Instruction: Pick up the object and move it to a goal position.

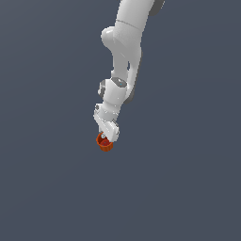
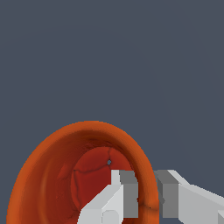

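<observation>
Cup (image 2: pixel 57 175) in pincer (image 2: pixel 146 192), featureless slate-grey backdrop (image 1: pixel 47 188) around.

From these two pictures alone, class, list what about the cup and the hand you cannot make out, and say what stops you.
- Exterior view: the hand covers part of the cup, so the grip itself is hidden and too small.
- Wrist view: the cup's lower part is cut off by the picture's edge; its outer wall and base underside are unseen.
- Wrist view: one finger sits inside the rim, one outside; contact pressure cannot be judged.
- Neither view shows a goal marker.
</observation>
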Controlling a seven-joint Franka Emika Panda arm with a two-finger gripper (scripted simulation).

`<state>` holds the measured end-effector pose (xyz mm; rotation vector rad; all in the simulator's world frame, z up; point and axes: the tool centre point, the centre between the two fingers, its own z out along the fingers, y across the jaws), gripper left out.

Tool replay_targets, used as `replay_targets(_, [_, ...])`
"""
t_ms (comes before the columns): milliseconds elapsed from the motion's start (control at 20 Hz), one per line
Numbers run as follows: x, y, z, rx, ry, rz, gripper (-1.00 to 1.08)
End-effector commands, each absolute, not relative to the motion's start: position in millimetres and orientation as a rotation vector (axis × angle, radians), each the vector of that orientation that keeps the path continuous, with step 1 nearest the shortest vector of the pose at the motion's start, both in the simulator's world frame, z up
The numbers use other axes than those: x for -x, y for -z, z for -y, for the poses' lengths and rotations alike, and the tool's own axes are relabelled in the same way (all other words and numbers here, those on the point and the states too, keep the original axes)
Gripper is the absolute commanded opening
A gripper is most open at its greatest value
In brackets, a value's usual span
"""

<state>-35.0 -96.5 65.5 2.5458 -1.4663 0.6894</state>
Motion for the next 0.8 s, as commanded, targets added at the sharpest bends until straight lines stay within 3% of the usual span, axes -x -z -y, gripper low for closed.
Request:
replay_targets(0, [29.9, -68.1, 96.9, -2.546, -0.692, 1.467, -1.0])
replay_targets(750, [-48.5, -99.1, 100.5, -2.547, -0.691, 1.468, -1.0])
